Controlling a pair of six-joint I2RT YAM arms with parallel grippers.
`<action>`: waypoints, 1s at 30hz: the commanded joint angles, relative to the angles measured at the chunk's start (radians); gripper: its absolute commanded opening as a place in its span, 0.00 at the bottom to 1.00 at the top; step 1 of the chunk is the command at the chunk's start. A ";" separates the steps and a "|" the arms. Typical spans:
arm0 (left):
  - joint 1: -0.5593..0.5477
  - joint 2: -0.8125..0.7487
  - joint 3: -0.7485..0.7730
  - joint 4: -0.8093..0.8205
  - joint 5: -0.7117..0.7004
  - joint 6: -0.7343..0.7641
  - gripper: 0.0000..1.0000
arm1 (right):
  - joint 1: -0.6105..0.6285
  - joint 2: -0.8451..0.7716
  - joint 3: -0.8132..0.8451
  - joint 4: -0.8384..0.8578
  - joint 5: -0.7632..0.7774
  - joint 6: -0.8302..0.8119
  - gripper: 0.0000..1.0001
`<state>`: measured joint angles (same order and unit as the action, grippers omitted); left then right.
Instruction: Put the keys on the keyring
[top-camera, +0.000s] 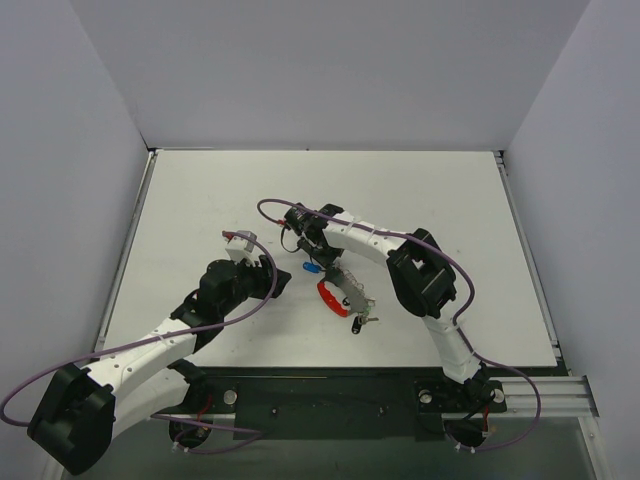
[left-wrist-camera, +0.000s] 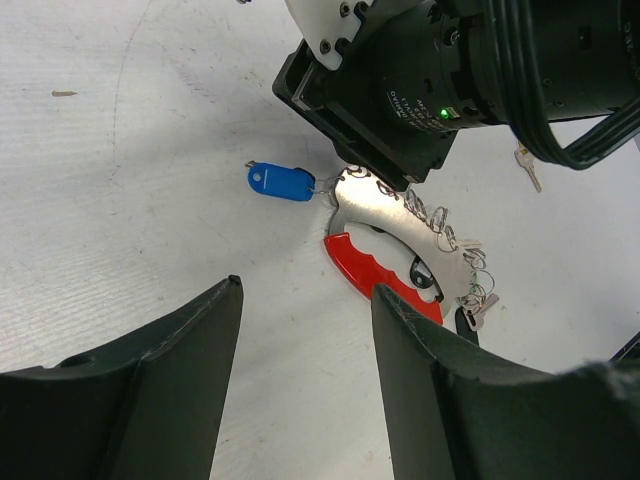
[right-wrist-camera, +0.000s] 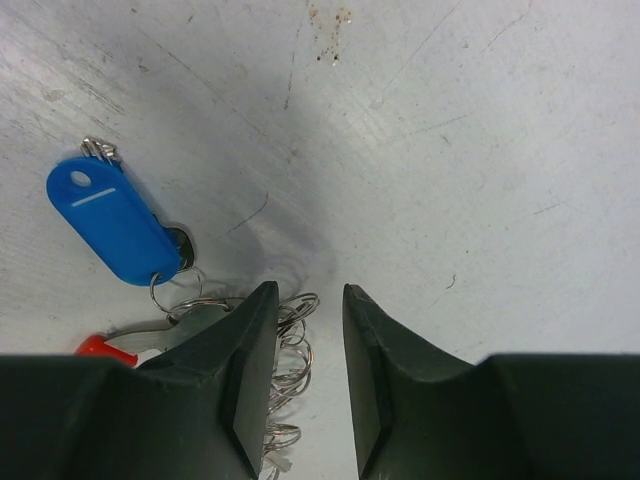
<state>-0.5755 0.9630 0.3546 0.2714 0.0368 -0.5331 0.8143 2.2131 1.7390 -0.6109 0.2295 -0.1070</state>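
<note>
Near the middle of the surface (top-camera: 450, 200), a little toward its near edge, the keyring (top-camera: 335, 295) is lying flat in the overhead view. Its red part is facing the left edge and its silvery part the right edge. The keys (top-camera: 362, 320) are bunching at its near end, and a blue tag (top-camera: 312, 267) is sitting just past its far end. The right end effector (top-camera: 328, 262) is hanging over that far end. The left end effector (top-camera: 275, 278) is hovering close by on the left-edge side, apart from the keyring.

From the left wrist, the left end effector (left-wrist-camera: 307, 290) is standing wide apart, with only bare surface (left-wrist-camera: 150, 150) between its fingers. Ahead, the right end effector (left-wrist-camera: 375, 165) is sitting right over the tip of the keyring (left-wrist-camera: 385, 270), beside the blue tag (left-wrist-camera: 282, 182); I cannot tell whether it is touching. The keys (left-wrist-camera: 478, 300) are trailing off the other end, and a loose key (left-wrist-camera: 527, 165) is lying alone, well apart.

From the right wrist, the right end effector (right-wrist-camera: 310, 295) is showing a narrow gap. Small wire rings (right-wrist-camera: 292, 345) are lying partly inside it, against one finger. I cannot tell whether it is clamping anything. The blue tag (right-wrist-camera: 115, 230) is hooked beside the keyring (right-wrist-camera: 185, 322).
</note>
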 joint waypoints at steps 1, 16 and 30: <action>-0.006 -0.017 0.007 0.026 -0.009 0.019 0.64 | 0.006 -0.052 0.024 -0.049 0.039 0.027 0.29; -0.011 -0.026 0.007 0.019 -0.020 0.024 0.64 | 0.006 -0.055 0.010 -0.052 0.019 0.079 0.23; -0.014 -0.040 0.007 0.009 -0.028 0.027 0.64 | 0.013 -0.047 0.004 -0.047 0.036 0.164 0.19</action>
<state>-0.5838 0.9447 0.3546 0.2646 0.0223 -0.5163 0.8143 2.2131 1.7393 -0.6109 0.2325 0.0151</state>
